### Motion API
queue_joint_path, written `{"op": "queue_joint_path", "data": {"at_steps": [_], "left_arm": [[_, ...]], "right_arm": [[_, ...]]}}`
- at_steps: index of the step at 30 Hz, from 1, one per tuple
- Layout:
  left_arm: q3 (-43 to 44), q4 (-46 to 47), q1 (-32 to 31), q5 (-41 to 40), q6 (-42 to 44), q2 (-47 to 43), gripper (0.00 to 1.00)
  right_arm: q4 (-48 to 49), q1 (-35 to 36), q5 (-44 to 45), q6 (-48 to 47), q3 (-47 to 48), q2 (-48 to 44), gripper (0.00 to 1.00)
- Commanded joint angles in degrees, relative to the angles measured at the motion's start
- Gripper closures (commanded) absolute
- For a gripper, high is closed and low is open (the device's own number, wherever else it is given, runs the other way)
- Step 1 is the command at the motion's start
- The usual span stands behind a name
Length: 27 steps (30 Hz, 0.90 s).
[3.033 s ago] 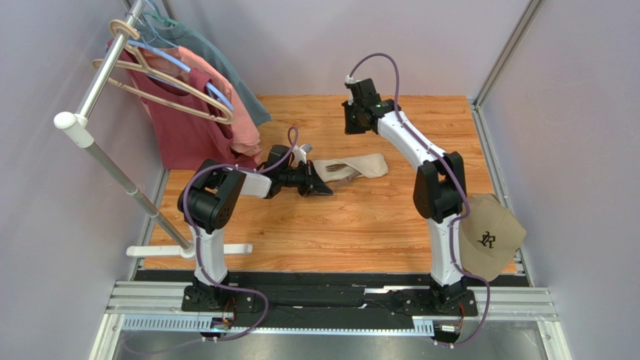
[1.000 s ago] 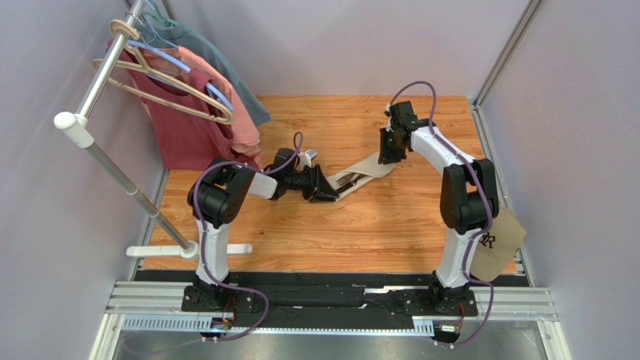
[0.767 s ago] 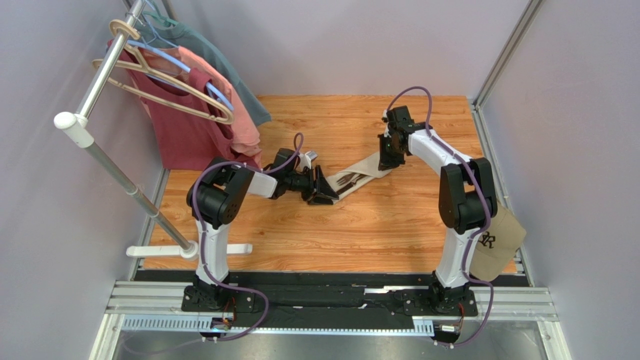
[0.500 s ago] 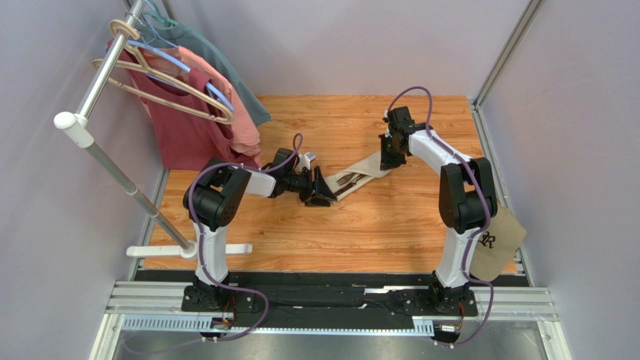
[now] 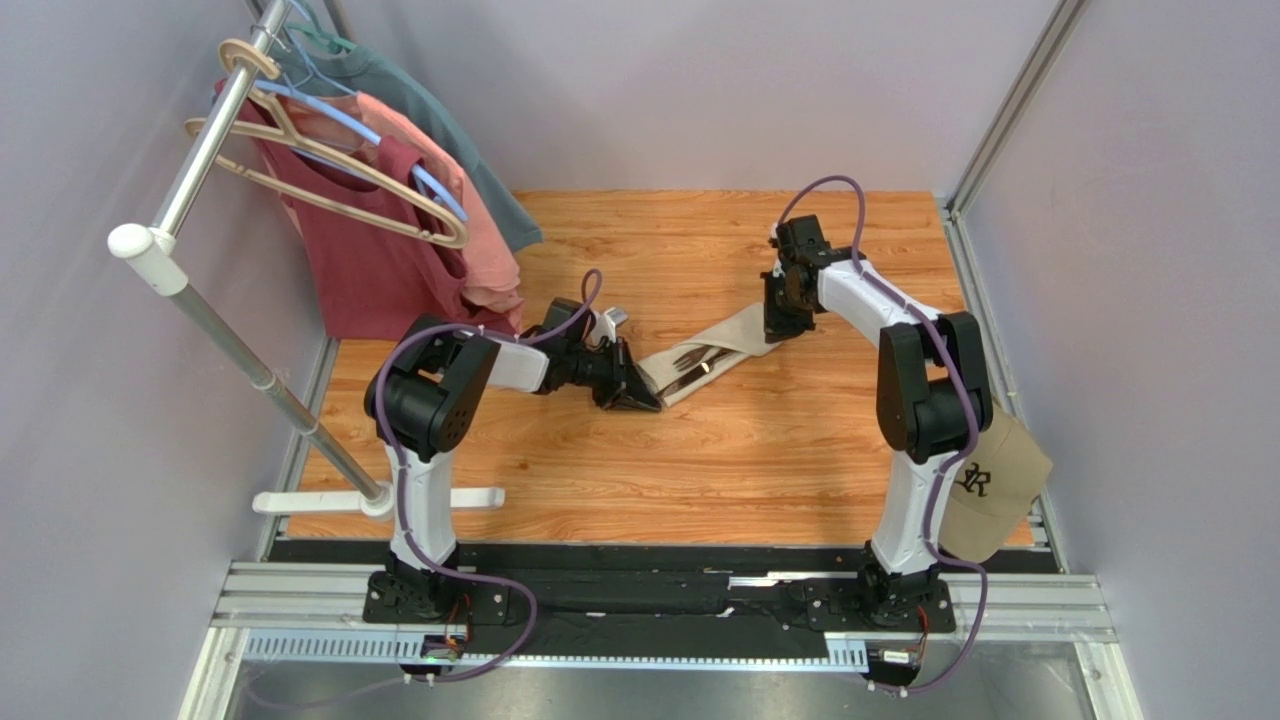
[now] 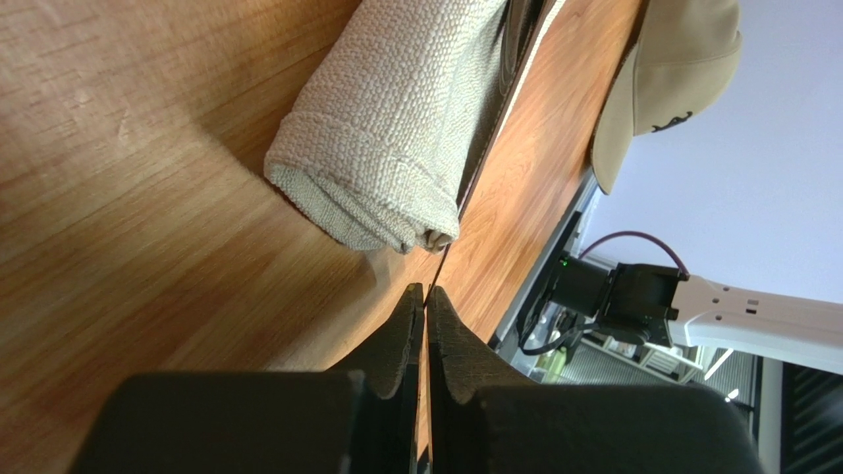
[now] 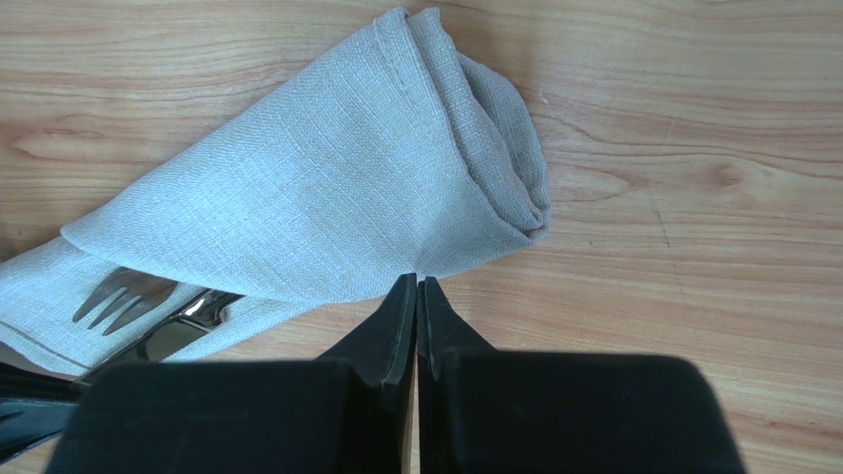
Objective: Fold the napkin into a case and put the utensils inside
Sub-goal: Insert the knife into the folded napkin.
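Utensils (image 7: 139,294) partly in case (image 7: 327,197); cap (image 5: 984,477) right of it.

We see a wooden table (image 5: 721,450). A folded napkin (image 5: 721,342) lies in the middle of it, with a fork (image 7: 124,294) tucked inside and a knife (image 7: 188,314) only partly in. A tan cap (image 5: 984,480) sits at its right edge.

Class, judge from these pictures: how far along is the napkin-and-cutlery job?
Done: the napkin is folded into a pouch with the fork tucked inside and the knife only partly in. In hand: the left gripper and right gripper sit shut at its two ends. Left: perhaps only pushing the knife further in.
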Motion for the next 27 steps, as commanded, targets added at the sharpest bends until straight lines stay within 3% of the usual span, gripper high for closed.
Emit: {"op": "queue_joint_path", "data": {"at_steps": [1, 3, 15, 27], "left_arm": [[2.9, 0.2, 0.1, 0.1, 1.1, -0.4, 0.95], [3.0, 1.1, 0.1, 0.5, 0.7, -0.2, 1.00], [-2.4, 16.0, 0.4, 1.7, -12.0, 0.3, 1.00], [5.5, 9.0, -0.1, 2.7, -10.4, 3.9, 1.00]], "right_arm": [[1.4, -0.2, 0.8, -0.8, 1.4, 2.5, 1.00], [1.3, -0.2, 1.4, -0.6, 1.4, 3.4, 1.00], [1.7, -0.2, 2.6, -0.3, 0.6, 4.4, 1.00], [1.6, -0.2, 2.1, -1.0, 0.9, 5.0, 1.00]]}}
